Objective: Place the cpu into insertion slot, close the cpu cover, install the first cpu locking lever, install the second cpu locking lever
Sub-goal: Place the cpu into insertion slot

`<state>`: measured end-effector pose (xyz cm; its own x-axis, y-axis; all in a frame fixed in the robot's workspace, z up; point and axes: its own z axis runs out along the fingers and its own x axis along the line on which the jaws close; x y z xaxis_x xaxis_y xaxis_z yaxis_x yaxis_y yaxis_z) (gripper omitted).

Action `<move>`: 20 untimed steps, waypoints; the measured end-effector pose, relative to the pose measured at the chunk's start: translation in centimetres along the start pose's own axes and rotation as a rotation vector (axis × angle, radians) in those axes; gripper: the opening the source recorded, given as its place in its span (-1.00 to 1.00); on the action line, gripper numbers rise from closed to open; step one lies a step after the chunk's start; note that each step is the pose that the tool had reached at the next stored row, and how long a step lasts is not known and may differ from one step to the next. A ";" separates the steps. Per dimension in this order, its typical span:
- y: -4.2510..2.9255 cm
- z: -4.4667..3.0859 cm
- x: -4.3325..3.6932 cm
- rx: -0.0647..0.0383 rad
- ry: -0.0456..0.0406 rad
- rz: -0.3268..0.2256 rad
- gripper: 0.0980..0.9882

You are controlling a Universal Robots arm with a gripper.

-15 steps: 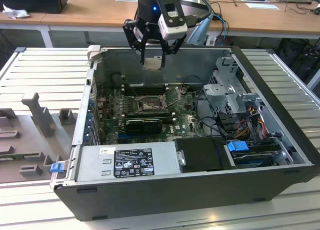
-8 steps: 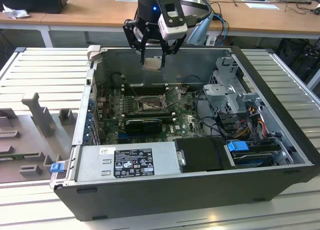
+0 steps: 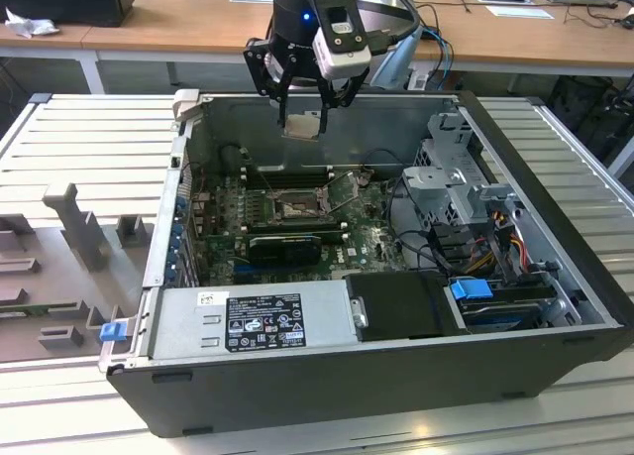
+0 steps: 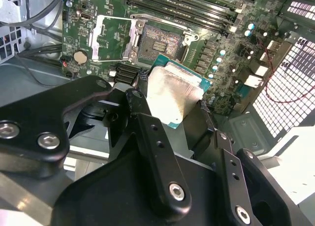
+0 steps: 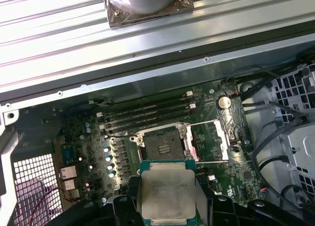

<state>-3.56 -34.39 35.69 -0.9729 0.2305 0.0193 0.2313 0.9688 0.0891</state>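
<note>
Ribbed tabletop [image 3: 79, 148], open case [image 3: 396, 376] on it; the gripper [image 3: 302, 123] hangs above, clamped on the cpu [image 3: 301, 129]; the slot [image 3: 294, 208] lies under an open cover [image 3: 346, 188].

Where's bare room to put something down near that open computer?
The ribbed table lies bare between the grey tray and the desk behind, and past the case at the exterior view's right. Inside, motherboard and cables crowd it.

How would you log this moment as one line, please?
gripper: shut on cpu | cpu: in air above motherboard | insertion slot: empty | cpu cover: open
</note>
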 end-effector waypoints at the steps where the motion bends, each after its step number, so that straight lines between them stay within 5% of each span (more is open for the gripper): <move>1: 0.00 0.00 0.00 0.000 0.0000 0.000 -0.02; 20: 0.00 0.00 0.01 0.000 -0.0016 0.018 -0.02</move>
<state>-3.57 -34.39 35.69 -0.9685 0.2482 0.0193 0.2489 0.9644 0.0890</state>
